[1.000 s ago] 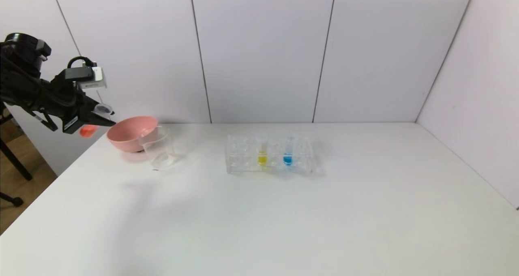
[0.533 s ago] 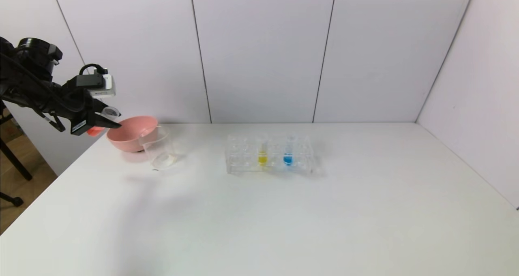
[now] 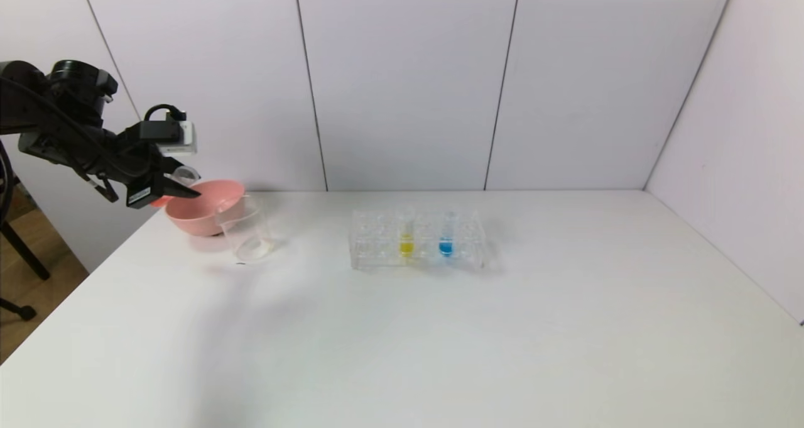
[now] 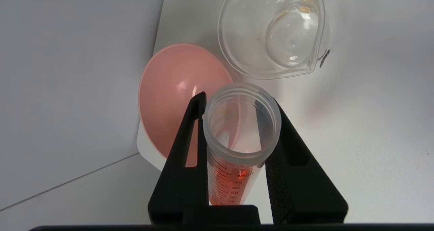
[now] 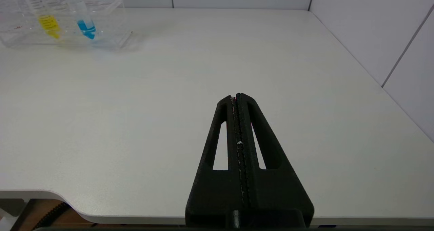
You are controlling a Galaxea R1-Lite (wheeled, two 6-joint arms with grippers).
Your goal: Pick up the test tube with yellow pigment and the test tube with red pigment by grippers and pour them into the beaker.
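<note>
Left gripper [image 4: 241, 131], black and two-fingered, is clamped on the clear test tube with red pigment [image 4: 237, 149], tilted mouth-forward over the round pink bowl [image 3: 204, 209], aimed at the small clear beaker [image 4: 273, 31] just beside it; a pour looks close. The white table [image 3: 440, 327] carries the clear many-holed rack [image 3: 418, 242], holding the test tube with yellow pigment [image 3: 406, 239] and a blue-liquid tube [image 3: 446, 239]. The bowl's rim sits right under the tube, so a spill could possibly land there. Right gripper [image 5: 239, 98], jaws pressed together and empty, waits low near the table's front edge.
</note>
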